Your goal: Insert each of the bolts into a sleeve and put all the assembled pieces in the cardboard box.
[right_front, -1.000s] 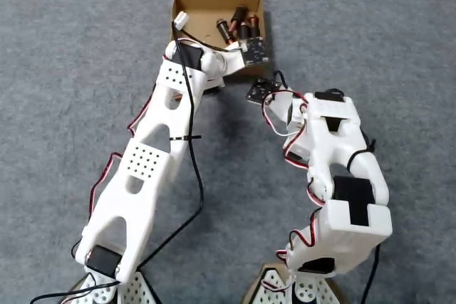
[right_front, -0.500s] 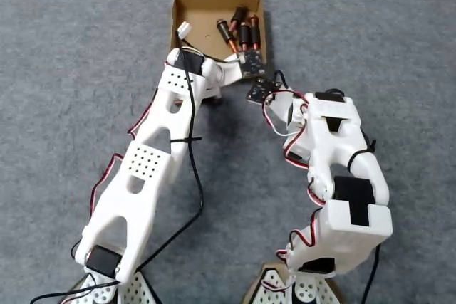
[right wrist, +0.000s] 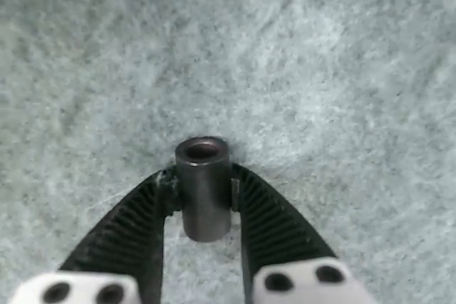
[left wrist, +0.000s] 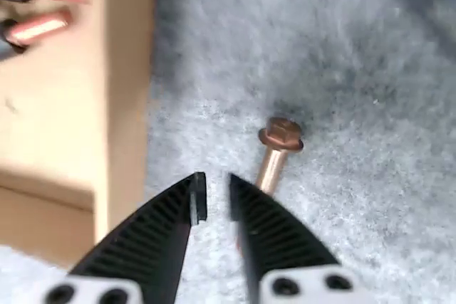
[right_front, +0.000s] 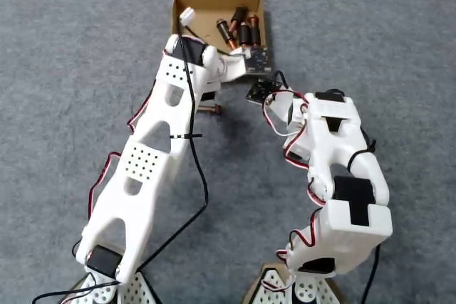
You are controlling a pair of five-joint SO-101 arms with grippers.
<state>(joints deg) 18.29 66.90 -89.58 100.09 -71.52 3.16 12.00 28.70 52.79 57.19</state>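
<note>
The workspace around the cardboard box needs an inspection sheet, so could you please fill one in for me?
Surface: table with a grey, fuzzy covering.
Job's things: cardboard box at the far edge, four assembled pieces inside; one bolt lying on the table beside the box; one sleeve held upright.
Clutter: nothing seen.
Grippers: left gripper over the table next to the bolt, jaws a narrow gap apart, nothing between them; right gripper with jaws closed on the sleeve.
Cables: black cable along the left arm; wires looped at the right arm's wrist.
Surroundings: a cropped strip past the table's far edge, too little to tell.
</note>
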